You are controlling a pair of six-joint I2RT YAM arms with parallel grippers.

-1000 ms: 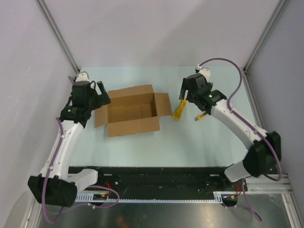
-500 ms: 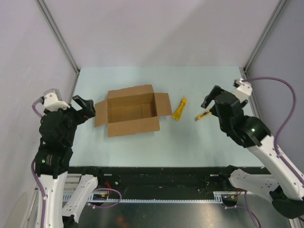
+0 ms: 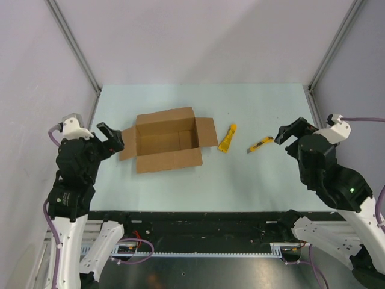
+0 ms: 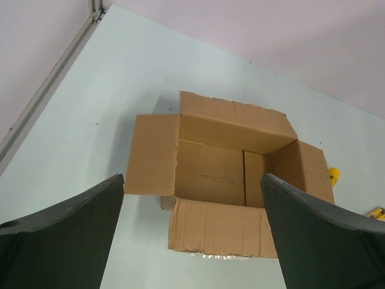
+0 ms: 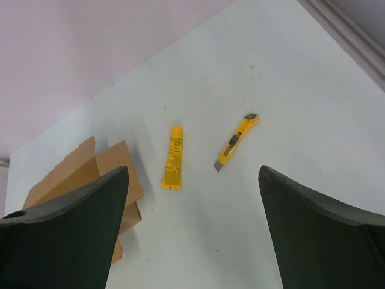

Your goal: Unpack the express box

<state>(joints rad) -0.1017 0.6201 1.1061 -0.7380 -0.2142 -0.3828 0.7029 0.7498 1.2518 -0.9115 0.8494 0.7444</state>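
Left gripper [image 3: 111,137] hangs wide open and empty; right gripper [image 3: 289,132] is spread just as wide, holding nothing. Ahead of and below the left gripper sits the express box [image 4: 207,174] on the worktop [image 3: 240,180], all four flaps folded out, its inside showing only bare cardboard. Ahead of the right gripper lie a yellow tube [image 5: 174,158] and, to its right, a utility knife [image 5: 236,141], both outside the box. Unpacking looks finished, so check the box's corners from above, arms clear of the flaps
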